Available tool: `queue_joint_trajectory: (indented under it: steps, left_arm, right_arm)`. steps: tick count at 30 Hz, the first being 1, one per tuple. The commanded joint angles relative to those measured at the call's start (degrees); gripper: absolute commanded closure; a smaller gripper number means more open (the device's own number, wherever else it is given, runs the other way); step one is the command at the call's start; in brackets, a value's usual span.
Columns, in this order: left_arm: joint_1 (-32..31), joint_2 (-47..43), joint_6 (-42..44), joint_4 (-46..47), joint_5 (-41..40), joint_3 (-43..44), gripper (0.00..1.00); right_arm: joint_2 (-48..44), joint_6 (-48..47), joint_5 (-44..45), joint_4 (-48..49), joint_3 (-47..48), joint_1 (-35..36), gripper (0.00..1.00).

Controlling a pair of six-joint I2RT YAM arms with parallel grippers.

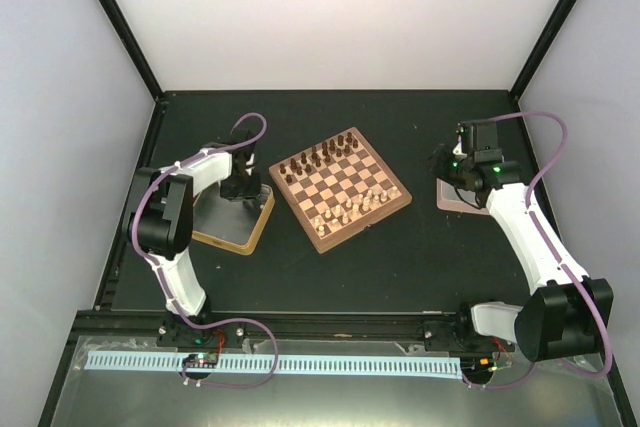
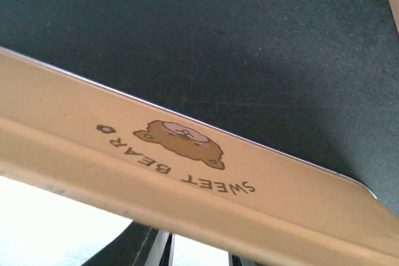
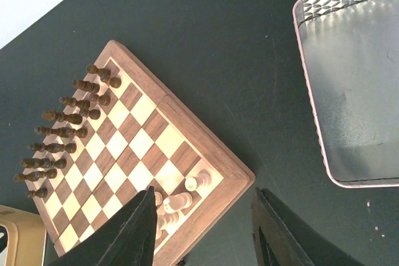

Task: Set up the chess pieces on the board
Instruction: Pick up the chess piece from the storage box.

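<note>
Both board [image 1: 341, 186] ends held ranked chess pieces [image 1: 322, 155], setup seemingly done; right gripper [image 3: 204, 194] spread, empty, right of board; left gripper [image 1: 238, 185]: couldn't tell.

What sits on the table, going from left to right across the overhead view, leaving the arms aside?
tan tray → chessboard → metal tray

The checkered wooden board [image 3: 134, 154] lies flat just ahead of my right gripper [image 3: 204, 194], with pale pieces [image 3: 177, 202] crowded on the edge nearest it and dark pieces [image 3: 62, 132] standing in two rows on the far side.
</note>
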Motion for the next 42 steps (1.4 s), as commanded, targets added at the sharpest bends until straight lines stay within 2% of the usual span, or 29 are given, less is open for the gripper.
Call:
queue_joint_trajectory:
  steps: [1,6,15,22,28,31,35,39,42]
  left_arm:
    - [0.48,1.19,5.69,1.14,0.62,2.89,0.80]
    - [0.48,2.64,10.08,-1.20,-0.97,5.34,0.85]
    - [0.56,4.14,13.43,0.83,-0.70,5.17,0.78]
    - [0.58,3.61,13.76,1.36,0.76,4.87,0.98]
    - [-0.12,-3.75,13.03,-4.68,3.32,3.19,0.98]
    - [-0.61,-9.82,13.40,-7.58,8.18,1.34,0.98]
    - [-0.80,-17.83,16.31,-7.38,20.78,-0.23,0.98]
    - [-2.14,-23.81,17.84,-1.56,40.37,0.32,0.98]
    - [-4.77,-26.19,15.51,5.63,50.20,1.28,0.98]
  right_arm:
    - [-0.10,0.57,-0.13,-0.41,1.98,0.41,0.57]
    - [-0.06,0.64,-0.58,-0.69,2.24,0.54,0.60]
    - [-0.19,0.57,-0.68,-0.84,2.58,0.90,0.61]
    - [-0.73,0.35,-0.38,-0.95,2.42,0.92,0.61]
    - [0.30,-1.33,-5.83,1.03,2.51,1.30,0.60]
    - [1.97,-3.24,-12.66,3.30,2.65,2.26,0.56]
    - [5.25,-6.35,-20.56,6.01,4.31,5.79,0.47]
    - [8.70,-11.27,-29.16,8.07,8.58,10.61,0.38]
    - [11.95,-14.88,-36.73,7.33,13.63,13.86,0.34]
